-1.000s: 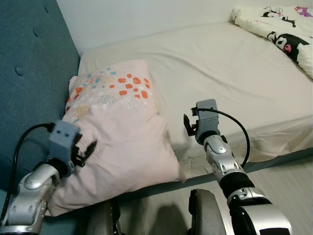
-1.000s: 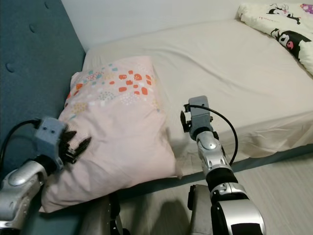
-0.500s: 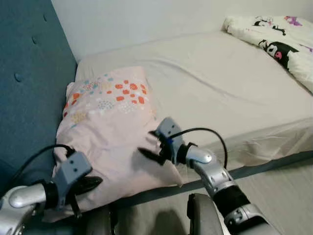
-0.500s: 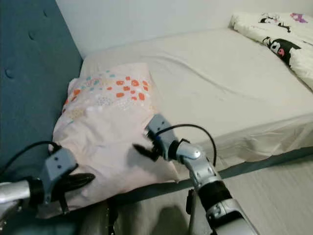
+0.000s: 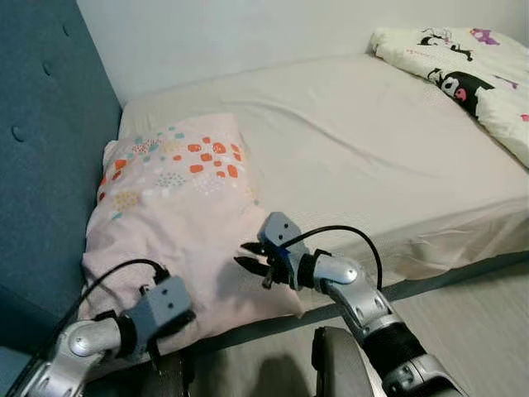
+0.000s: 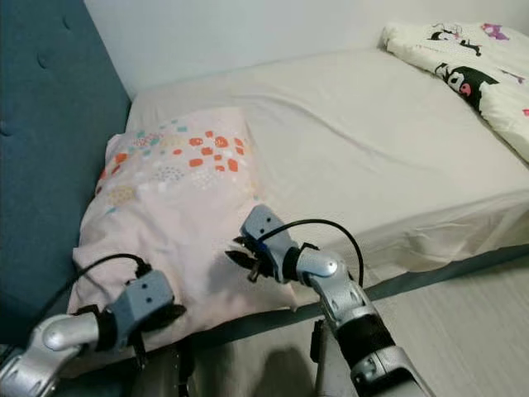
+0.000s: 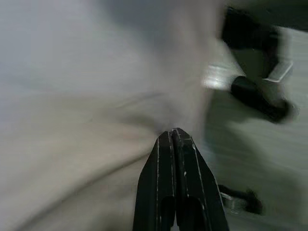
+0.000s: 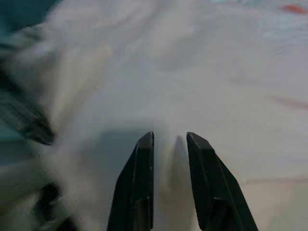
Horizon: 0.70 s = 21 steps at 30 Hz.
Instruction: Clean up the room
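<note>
A pale pink pillow (image 5: pixel 173 198) with orange and teal dots lies at the head of the bed (image 5: pixel 372 149), against the teal headboard. My left gripper (image 5: pixel 178 321) is at the pillow's front edge, low on the left. In the left wrist view its fingers (image 7: pixel 166 159) are pressed together and the fabric puckers at their tips. My right gripper (image 5: pixel 246 256) hovers over the pillow's front right part, pointing left. Its fingers (image 8: pixel 139 178) stand a little apart over the pink cloth.
The teal padded headboard (image 5: pixel 41 124) rises on the left. A cream blanket with cartoon prints (image 5: pixel 463 74) is bunched at the bed's far right. The beige sheet stretches flat between them. Light wood floor (image 5: pixel 471 306) runs along the bed's front edge.
My left gripper has dropped from the pillow's left side to its front edge and shut. My right gripper has swung left onto the pillow. The view has shifted.
</note>
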{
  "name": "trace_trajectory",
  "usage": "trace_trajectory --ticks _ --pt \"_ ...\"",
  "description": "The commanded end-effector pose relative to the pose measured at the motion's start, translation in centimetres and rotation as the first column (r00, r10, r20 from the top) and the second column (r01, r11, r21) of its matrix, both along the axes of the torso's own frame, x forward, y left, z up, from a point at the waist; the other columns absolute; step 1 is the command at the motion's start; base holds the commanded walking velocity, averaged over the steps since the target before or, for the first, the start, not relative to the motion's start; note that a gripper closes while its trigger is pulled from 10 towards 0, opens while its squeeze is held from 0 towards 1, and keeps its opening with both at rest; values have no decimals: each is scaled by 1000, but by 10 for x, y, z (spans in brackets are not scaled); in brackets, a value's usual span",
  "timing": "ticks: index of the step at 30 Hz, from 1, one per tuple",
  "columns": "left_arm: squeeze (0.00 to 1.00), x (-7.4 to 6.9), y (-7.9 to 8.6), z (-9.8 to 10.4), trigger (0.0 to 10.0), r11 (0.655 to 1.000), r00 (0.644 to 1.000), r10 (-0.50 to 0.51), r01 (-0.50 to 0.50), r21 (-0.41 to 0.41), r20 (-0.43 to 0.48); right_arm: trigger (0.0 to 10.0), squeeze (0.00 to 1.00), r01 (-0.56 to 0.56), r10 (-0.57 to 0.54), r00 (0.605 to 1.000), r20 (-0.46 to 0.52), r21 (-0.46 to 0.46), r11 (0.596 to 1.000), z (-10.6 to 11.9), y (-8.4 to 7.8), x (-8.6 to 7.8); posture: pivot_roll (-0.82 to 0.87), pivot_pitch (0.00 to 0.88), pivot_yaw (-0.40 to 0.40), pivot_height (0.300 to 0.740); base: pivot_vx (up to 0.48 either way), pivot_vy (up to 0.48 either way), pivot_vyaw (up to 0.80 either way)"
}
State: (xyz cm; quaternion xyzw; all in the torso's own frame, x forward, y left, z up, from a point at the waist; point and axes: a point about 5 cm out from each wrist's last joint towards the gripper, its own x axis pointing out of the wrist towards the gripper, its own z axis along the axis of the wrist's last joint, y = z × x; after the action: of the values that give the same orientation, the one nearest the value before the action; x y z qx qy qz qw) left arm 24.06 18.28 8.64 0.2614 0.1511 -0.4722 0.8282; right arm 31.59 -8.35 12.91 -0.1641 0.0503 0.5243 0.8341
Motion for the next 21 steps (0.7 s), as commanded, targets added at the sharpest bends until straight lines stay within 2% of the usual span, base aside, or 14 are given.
trace_trajectory --ticks 1,4,6,7,8,10,14,16,17,19,20,21 --pt "0 -11 1 -9 0 998 995 -52 54 14 -89 10000 0 -64 64 997 -38 4 998 1 3 -9 21 207 -7 564 0 0 0" --pt "0 -15 -1 -7 0 997 990 -80 80 0 -118 10000 0 -106 106 992 -67 -2 994 1 -1 -16 21 210 -10 564 0 0 0" --pt "0 -15 -8 -12 0 997 990 -72 70 -16 -125 10000 0 -198 191 973 -132 -43 979 -4 -10 -33 17 212 -15 564 0 0 0" --pt "0 -15 -8 -12 0 997 990 -72 70 -16 -125 10000 0 -198 191 973 -132 -43 979 -4 -10 -33 17 212 -15 564 0 0 0" --pt "0 -13 -11 -15 0 998 991 -63 61 -18 -116 10000 0 -233 222 962 -160 -58 971 -6 -13 -39 16 213 -15 564 0 0 0" --pt "0 -1 -18 -24 0 1000 999 -3 3 -10 -50 10000 0 -292 267 936 -231 -85 953 -14 -20 -53 7 219 -16 564 0 0 0" --pt "0 9 -25 -28 0 999 999 35 -35 -17 2 10000 0 -312 278 922 -270 -90 946 -18 -22 -61 2 224 -13 564 0 0 0" --pt "0 22 -36 -27 0 997 997 67 -66 -50 30 10000 0 -316 279 910 -307 -75 946 -18 -21 -70 -1 233 -11 564 0 0 0" --pt "0 22 -36 -27 0 997 997 67 -66 -50 30 10000 0 -316 279 910 -307 -75 946 -18 -21 -70 -1 233 -11 564 0 0 0" --pt "0 35 -39 -25 0 993 991 111 -108 -53 73 10000 0 -321 282 905 -319 -77 944 -18 -20 -75 -4 238 -8 564 0 0 0" --pt "0 35 -39 -25 0 993 991 111 -108 -53 73 10000 0 -321 282 905 -319 -77 944 -18 -20 -75 -4 238 -8 564 0 0 0" --pt "0 43 -40 -22 0 989 985 141 -137 -46 104 10000 0 -319 277 907 -317 -88 944 -19 -20 -75 -4 240 -6 564 0 0 0"
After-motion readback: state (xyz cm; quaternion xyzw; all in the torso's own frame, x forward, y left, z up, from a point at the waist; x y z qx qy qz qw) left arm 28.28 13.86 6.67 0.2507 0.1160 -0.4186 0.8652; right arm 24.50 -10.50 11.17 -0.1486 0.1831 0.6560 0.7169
